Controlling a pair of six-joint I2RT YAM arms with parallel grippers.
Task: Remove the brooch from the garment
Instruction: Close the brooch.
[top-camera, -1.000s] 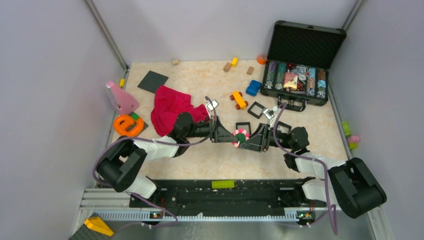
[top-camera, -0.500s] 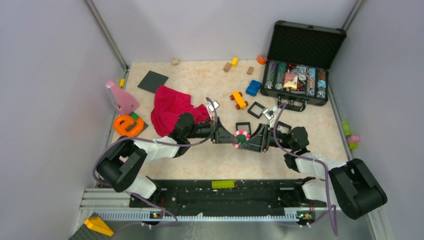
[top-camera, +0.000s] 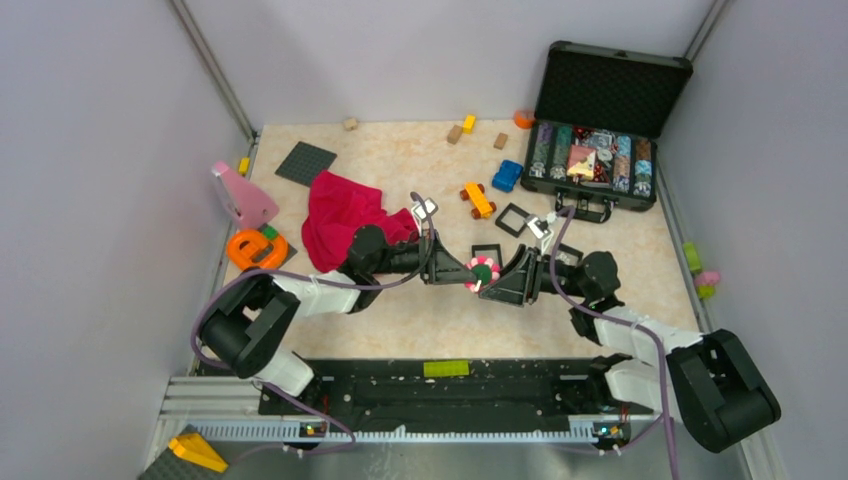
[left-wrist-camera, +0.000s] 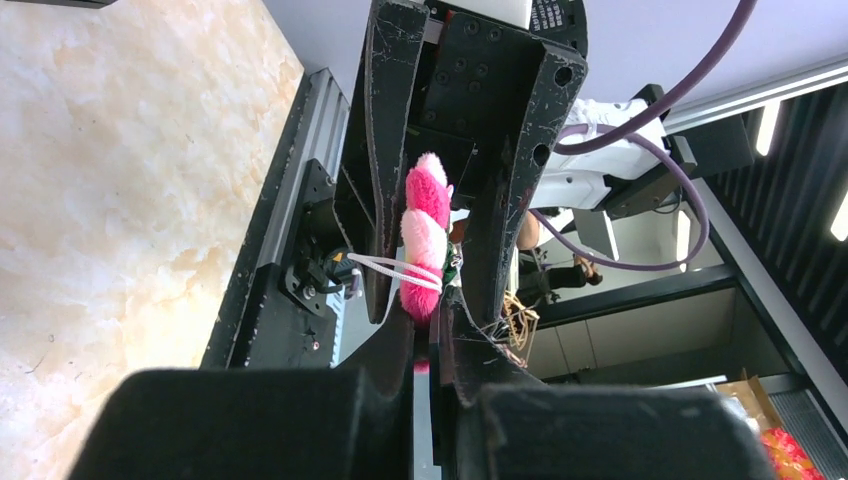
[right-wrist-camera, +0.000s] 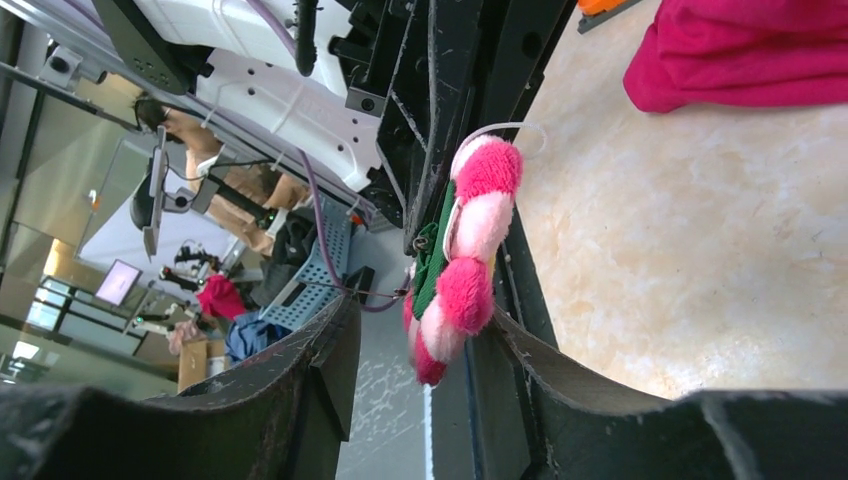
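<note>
The brooch (top-camera: 483, 271), a fluffy pink-and-white flower disc with a dark green centre, hangs edge-on above the table between the two arms. My left gripper (top-camera: 468, 273) is shut on its lower rim; in the left wrist view the brooch (left-wrist-camera: 425, 235) sticks up out of the left gripper (left-wrist-camera: 432, 325). My right gripper (top-camera: 497, 277) faces it from the other side, open. In the right wrist view the brooch (right-wrist-camera: 470, 260) lies against one finger of the right gripper (right-wrist-camera: 420, 330), with a clear gap to the other. The garment (top-camera: 340, 215), a crumpled red cloth, lies apart at the left.
An open black case (top-camera: 600, 150) of chips stands at the back right. An orange ring toy (top-camera: 257, 250) and a pink piece (top-camera: 240, 195) sit at the left edge. Toy cars (top-camera: 478, 200), black square frames (top-camera: 516, 219) and a grey plate (top-camera: 305, 163) lie behind the arms.
The right gripper's jaws have spread apart off the brooch. The brooch stays pinched in the left gripper and has barely moved.
</note>
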